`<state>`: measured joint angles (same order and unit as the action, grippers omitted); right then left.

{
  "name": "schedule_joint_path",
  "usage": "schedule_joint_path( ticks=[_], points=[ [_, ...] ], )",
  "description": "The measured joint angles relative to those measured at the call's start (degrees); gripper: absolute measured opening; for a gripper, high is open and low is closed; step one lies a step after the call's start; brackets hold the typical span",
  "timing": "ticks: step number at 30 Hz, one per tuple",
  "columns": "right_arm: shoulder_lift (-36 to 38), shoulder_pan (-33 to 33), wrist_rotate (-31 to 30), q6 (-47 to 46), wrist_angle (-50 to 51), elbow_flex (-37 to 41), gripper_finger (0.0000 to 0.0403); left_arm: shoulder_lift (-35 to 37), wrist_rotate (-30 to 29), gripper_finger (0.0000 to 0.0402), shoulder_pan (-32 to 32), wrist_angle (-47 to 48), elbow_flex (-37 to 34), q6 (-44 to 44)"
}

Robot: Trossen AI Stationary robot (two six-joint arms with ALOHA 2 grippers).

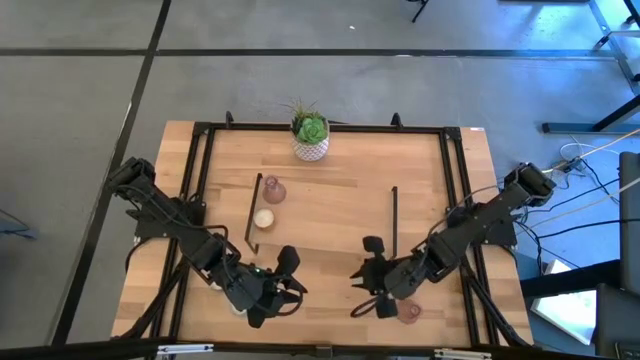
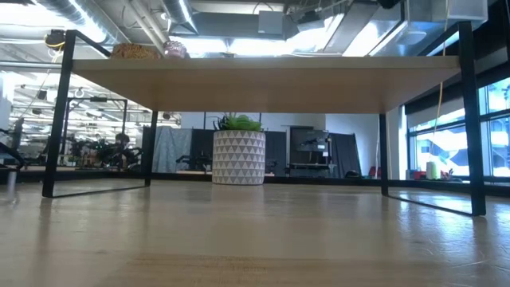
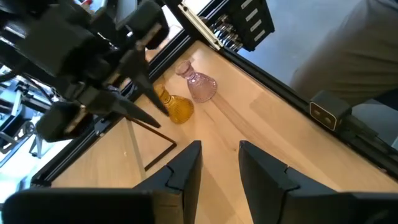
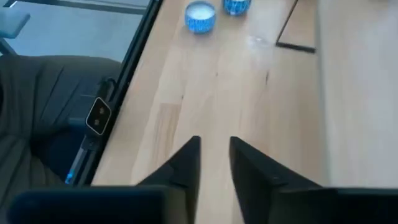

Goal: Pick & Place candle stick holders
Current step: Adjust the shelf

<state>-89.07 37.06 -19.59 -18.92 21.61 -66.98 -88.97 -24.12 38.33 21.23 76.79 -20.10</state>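
Between picks: right claw (image 1: 365, 292) and left claw (image 1: 290, 279) hang slightly parted and empty. A pink holder (image 1: 408, 312) and amber holder (image 3: 176, 108) lie just beside the right claw; next, descend and close.

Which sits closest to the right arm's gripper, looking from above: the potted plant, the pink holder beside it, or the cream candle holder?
1. Pink holder, right beside the right gripper, near table edge.
2. Cream holder, left of centre.
3. Potted plant, far edge.
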Motion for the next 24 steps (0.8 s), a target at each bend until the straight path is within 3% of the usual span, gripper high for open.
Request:
schedule_joint_path(
  ticks=[3,7,11,14,18,24],
  points=[
    [-1.94,0.06,0.64,-4.64,0.96,0.0,0.0125,0.0,0.01,0.0102,0.0,-0.01,0.0,0.37],
    [-2.5,0.5,6.93,-21.38,10.04,-0.02,0.0166,0.0,-0.18,0.0102,0.0,-0.02,0.0,0.81],
    [-1.69,0.71,14.34,-39.34,23.55,-0.03,0.0187,0.0,-0.2,0.0102,0.0,-0.03,0.0,0.87],
    [-0.85,2.51,17.27,-46.66,29.86,0.0,0.019,0.0,-0.22,0.0102,0.0,-0.07,0.0,0.89],
    [0.28,3.75,15.32,-49.01,29.97,0.0,0.0187,0.0,-0.24,0.0102,-0.02,-0.06,0.0,0.81],
    [0.82,3.51,12.28,-44.55,24.63,-0.02,0.0186,0.0,-0.24,0.0102,-0.07,-0.15,0.02,0.5]
  ],
)
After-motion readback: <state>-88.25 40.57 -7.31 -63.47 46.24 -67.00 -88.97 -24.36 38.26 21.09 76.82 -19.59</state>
